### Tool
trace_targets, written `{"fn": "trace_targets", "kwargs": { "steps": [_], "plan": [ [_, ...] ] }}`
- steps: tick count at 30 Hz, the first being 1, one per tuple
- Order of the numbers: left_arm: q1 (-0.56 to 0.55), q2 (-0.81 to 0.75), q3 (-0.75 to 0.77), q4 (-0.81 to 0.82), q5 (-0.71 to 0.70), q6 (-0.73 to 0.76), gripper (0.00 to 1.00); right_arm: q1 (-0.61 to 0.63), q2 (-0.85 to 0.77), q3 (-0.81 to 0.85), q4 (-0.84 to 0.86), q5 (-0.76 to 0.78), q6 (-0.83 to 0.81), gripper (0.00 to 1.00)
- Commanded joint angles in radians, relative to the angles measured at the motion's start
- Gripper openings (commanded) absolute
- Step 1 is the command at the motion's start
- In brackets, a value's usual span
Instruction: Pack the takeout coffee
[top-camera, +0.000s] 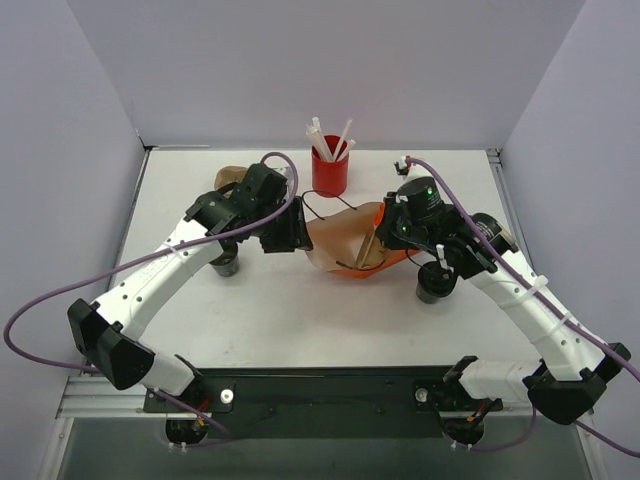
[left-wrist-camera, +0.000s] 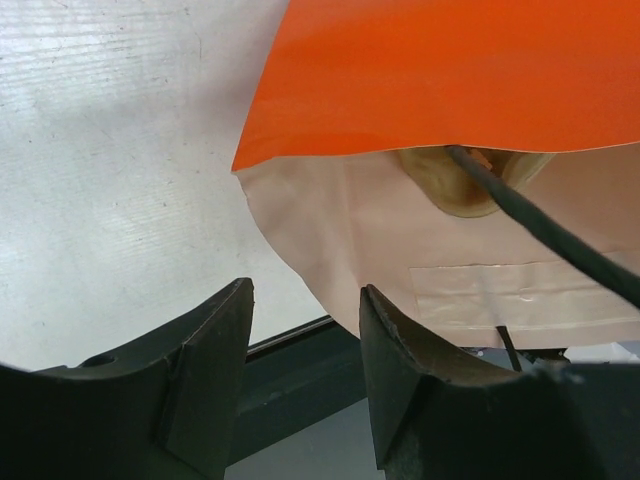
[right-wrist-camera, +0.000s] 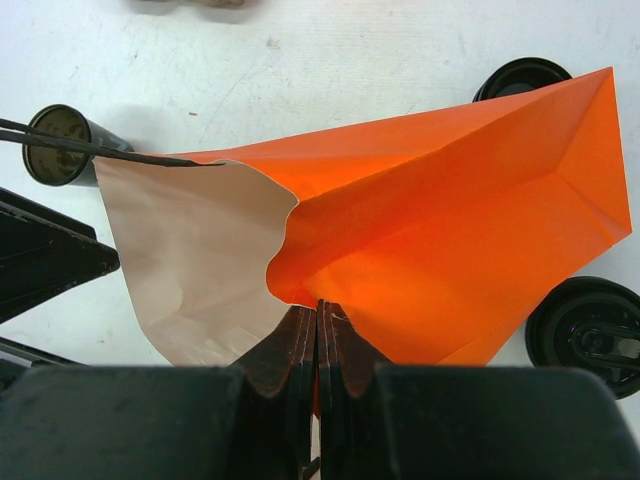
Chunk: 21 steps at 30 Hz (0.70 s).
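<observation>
The orange paper bag (top-camera: 345, 245) is held tilted above the table, its pale-lined mouth facing left. My right gripper (right-wrist-camera: 318, 312) is shut on the bag's right edge (right-wrist-camera: 430, 240). My left gripper (left-wrist-camera: 305, 290) is open and empty at the bag's mouth, its right finger (left-wrist-camera: 400, 350) just below the pale lining (left-wrist-camera: 400, 240). One dark cup (top-camera: 226, 264) stands under my left forearm and shows in the right wrist view (right-wrist-camera: 55, 145). Another dark cup (top-camera: 435, 285) stands beside my right arm. Dark round tops (right-wrist-camera: 520, 75) (right-wrist-camera: 590, 330) show past the bag's right side.
A red cup of white straws (top-camera: 330, 170) stands behind the bag. The tan cardboard carrier (top-camera: 230, 178) lies at the back left, partly under my left arm. A thin black handle (left-wrist-camera: 540, 225) crosses the bag's mouth. White walls close three sides.
</observation>
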Motion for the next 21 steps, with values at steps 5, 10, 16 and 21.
{"fn": "trace_targets", "kwargs": {
  "steps": [5,10,16,21],
  "plan": [
    [0.005,-0.030,-0.124,0.235,-0.004,-0.045,0.55,-0.008,-0.026,-0.026,0.005,-0.010,0.002,0.00],
    [0.008,-0.019,-0.135,0.262,0.003,-0.048,0.36,-0.010,-0.026,-0.021,0.009,-0.013,0.003,0.00],
    [0.008,-0.066,-0.066,0.205,-0.079,0.058,0.00,-0.013,-0.009,0.035,0.006,0.000,-0.018,0.00],
    [0.007,-0.197,-0.192,0.276,-0.148,0.106,0.00,-0.011,-0.009,0.118,-0.058,0.010,0.087,0.22]
  ]
}}
